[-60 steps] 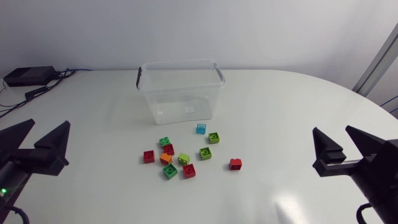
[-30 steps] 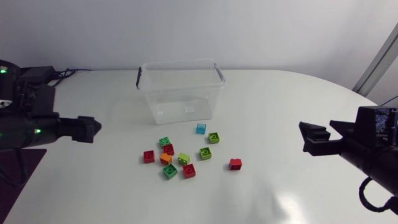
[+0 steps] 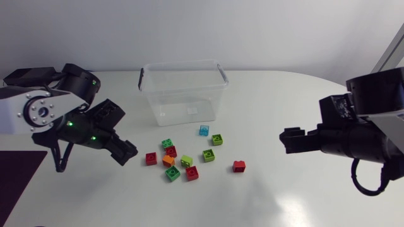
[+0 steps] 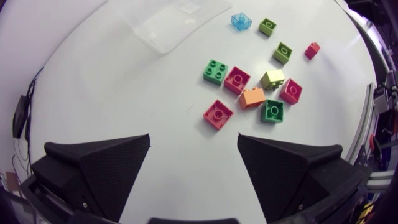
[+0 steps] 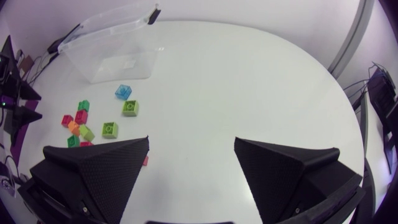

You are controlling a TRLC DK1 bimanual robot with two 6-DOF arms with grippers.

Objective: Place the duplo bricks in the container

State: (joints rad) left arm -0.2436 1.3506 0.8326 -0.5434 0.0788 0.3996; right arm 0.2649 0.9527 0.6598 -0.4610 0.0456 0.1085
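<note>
Fingers of my left gripper (image 4: 193,140) spread wide, holding nothing; right gripper (image 5: 191,140) likewise wide and empty. Duplo bricks (image 3: 187,161) lie loose on the table (image 3: 271,94), clustered at 6 o'clock of the clear container (image 3: 183,68), none inside it. In the head view the nearest red brick (image 3: 151,158) sits just beside my left fingertips, at their 3 o'clock. The right gripper stands well apart, at the cluster's 3 o'clock. The brick is square, with no long axis to align; left gripper judged better placed.
</note>
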